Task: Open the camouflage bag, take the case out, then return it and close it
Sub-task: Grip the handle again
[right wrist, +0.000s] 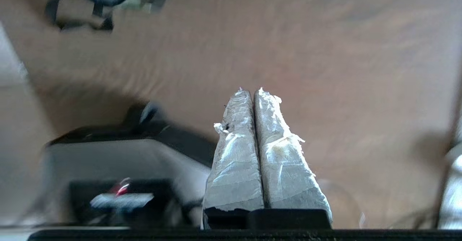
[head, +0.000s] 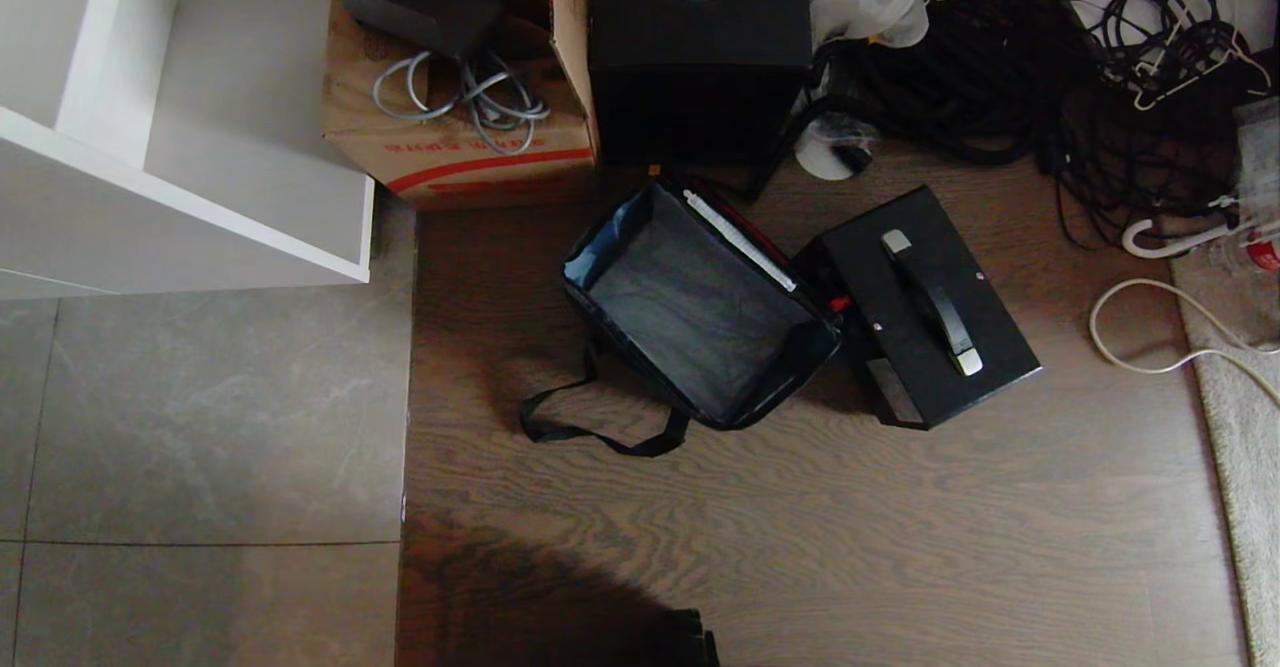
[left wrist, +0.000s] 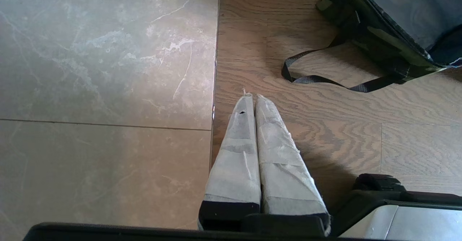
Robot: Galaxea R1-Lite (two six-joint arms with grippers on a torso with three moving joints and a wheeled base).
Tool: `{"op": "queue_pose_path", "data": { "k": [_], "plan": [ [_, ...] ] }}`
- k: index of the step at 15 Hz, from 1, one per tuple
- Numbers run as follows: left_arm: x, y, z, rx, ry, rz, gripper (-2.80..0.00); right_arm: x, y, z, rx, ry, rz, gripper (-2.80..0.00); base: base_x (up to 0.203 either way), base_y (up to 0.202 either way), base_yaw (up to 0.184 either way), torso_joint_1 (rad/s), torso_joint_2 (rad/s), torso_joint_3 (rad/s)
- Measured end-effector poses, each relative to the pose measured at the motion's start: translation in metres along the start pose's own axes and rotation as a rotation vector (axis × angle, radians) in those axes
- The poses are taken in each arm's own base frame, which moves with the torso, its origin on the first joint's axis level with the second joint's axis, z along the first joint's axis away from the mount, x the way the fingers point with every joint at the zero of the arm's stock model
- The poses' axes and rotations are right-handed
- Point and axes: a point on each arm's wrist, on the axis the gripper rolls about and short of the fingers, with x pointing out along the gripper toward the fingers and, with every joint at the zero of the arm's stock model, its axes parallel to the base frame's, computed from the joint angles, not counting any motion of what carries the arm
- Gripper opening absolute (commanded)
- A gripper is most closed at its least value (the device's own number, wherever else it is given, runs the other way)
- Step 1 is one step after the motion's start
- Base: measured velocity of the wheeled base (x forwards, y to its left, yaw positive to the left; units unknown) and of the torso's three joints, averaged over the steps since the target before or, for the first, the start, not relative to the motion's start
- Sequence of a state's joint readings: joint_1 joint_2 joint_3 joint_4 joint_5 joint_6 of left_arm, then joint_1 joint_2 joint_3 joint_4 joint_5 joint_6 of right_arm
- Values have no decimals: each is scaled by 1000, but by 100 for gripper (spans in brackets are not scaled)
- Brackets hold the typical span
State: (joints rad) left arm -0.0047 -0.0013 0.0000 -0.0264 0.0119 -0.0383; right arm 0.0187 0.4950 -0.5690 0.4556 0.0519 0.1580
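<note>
The wooden floor (head: 800,547) carries everything, with grey tile (head: 200,427) to the robot's left. The camouflage bag (head: 700,307) lies open in the middle, its dark lining bare and nothing inside, its strap (head: 590,434) trailing toward the robot. The case (head: 925,307) sits on the floor just beside the bag on its right, handle up. So the opening and the removal look done; what seems left is putting the case back in and closing the bag. The left gripper (left wrist: 251,95) hangs over the edge where tile meets wood, fingers pressed together and empty. The right gripper (right wrist: 251,90) is likewise closed on nothing, above bare wood.
</note>
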Motion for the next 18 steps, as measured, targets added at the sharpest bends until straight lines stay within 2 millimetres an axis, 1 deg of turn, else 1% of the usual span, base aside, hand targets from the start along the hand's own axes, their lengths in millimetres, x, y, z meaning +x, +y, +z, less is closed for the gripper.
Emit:
{"op": "queue_pose_path", "data": {
  "k": [1,2,4,5,6,7,8,9,10,11,12,13,14,16,17,18],
  "plan": [
    [0,0,0,0,0,0,-280,18,3,20,19,68,4,-280,0,0,0,0,0,0],
    [0,0,0,0,0,0,-280,41,5,38,35,126,7,-280,0,0,0,0,0,0],
    [0,0,0,-1,0,0,-280,100,8,69,59,217,10,-280,0,0,0,0,0,0],
    [0,0,0,0,0,0,-280,132,9,78,69,245,11,-280,0,0,0,0,0,0],
    [0,0,0,0,0,0,-280,165,10,83,84,265,15,-280,0,0,0,0,0,0],
    [0,0,0,0,0,0,-280,201,13,84,105,276,24,-265,0,0,0,0,0,0],
    [0,0,0,-1,0,0,-280,233,16,83,122,277,34,0,0,0,0,0,0,0],
    [0,0,0,0,0,0,-280,264,21,82,131,262,45,0,0,0,0,0,0,0],
    [0,0,0,0,0,0,-280,293,27,85,119,223,62,0,0,0,0,0,0,0],
    [0,0,0,0,0,0,-280,315,34,92,84,169,79,0,0,0,0,0,0,0],
    [0,0,0,0,0,0,-280,332,43,98,27,136,81,0,0,0,0,0,0,0],
    [0,0,0,0,0,0,-280,342,54,98,-38,138,78,0,0,0,0,0,0,0],
    [0,0,0,0,0,0,-280,346,62,97,-83,152,86,0,0,0,0,0,0,0],
    [0,0,0,0,0,0,-280,341,78,99,-155,153,115,0,0,0,0,0,0,0],
    [0,0,0,0,-1,0,-280,338,83,99,-220,150,118,0,0,0,0,0,0,0],
    [0,0,0,0,0,0,-280,337,85,97,-292,148,89,0,0,0,0,0,0,0]
  ]
}}
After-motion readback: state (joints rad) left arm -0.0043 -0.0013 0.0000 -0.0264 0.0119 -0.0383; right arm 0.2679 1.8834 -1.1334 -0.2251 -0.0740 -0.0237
